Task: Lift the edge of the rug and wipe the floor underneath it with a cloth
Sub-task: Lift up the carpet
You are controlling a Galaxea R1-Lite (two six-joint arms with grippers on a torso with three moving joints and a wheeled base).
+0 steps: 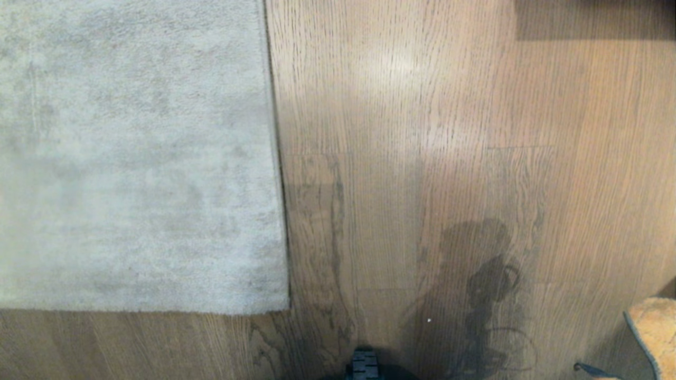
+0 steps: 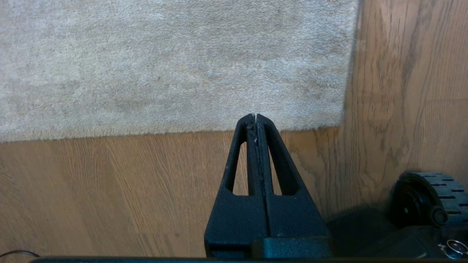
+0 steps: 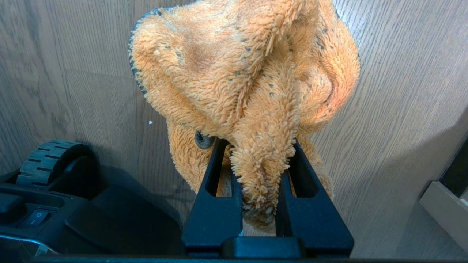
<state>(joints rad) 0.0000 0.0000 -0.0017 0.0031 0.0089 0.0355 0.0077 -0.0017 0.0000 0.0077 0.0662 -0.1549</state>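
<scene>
The rug (image 1: 132, 158) lay flat, its rug edge (image 1: 277, 158) untouched on the floor (image 1: 422, 132). The cloth (image 3: 248, 80) was bunched and clamped in the right gripper (image 3: 259, 146), ready for wiping. The left gripper (image 2: 255, 117) hung low, clenched and empty, near the rug's corner.

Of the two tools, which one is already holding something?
The right tool: its fingers clamp a fold of the orange cloth above the floor. The left tool is shut on nothing, pointing at the rug edge.
</scene>
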